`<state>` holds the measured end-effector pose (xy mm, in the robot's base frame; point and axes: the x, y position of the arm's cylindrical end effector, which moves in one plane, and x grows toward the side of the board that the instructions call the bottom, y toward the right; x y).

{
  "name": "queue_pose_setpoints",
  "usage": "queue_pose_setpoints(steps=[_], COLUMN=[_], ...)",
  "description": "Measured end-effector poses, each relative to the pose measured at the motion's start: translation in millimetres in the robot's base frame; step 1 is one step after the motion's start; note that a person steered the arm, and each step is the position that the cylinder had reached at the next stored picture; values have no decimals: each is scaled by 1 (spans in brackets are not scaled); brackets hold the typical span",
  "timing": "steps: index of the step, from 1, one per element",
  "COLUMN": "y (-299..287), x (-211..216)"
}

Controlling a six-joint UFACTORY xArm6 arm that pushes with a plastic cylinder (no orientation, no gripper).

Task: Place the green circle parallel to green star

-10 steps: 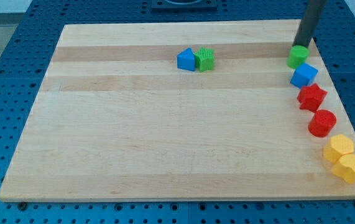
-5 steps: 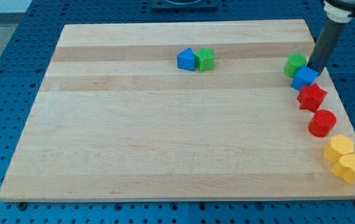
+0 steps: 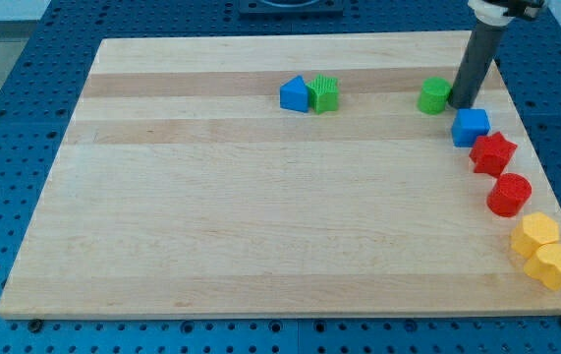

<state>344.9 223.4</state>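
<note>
Your rod stands on the wooden board [image 3: 260, 226] near its top right corner, my tip [image 3: 460, 104] pressed against the right-hand side of the green circle [image 3: 434, 95]. There is no gripper on this arm, so nothing opens, closes or clamps; the dark rod only pushes.

Take the green star [image 3: 325, 92] as your landmark. It sits in the upper middle of the board, with a blue block [image 3: 295, 94] touching its left side. The green circle lies well to the star's right, at about the same height in the view, with bare wood between them. My tip is farther right again, so star, circle and tip fall in roughly one line across the board.

That line is what the coming move turns on: the circle lies to the left of my tip, on the star's side, so a push leftward would likely carry it straight toward the star. Judged from this, the circle already looks close to level with the star, and you may only need to close the gap or trim its height.

Below and right of the star, down the board's right edge, runs a chain of other blocks: a blue cube [image 3: 471, 127] just below my tip, a red star [image 3: 493, 153], a red circle [image 3: 509, 194] and two yellow blocks [image 3: 543, 250]. All lie clear of a leftward path.
</note>
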Motion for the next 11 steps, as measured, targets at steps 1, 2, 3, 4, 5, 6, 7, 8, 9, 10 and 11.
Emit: queue_pose_setpoints(steps=[1, 2, 3, 4, 5, 6, 7, 8, 9, 10, 11], y=[-1, -8, -23, -32, -47, -57, -65, -72, -78, -85, -94], x=[-12, -15, -11, 3, 17, 17, 17, 17, 14, 14, 14])
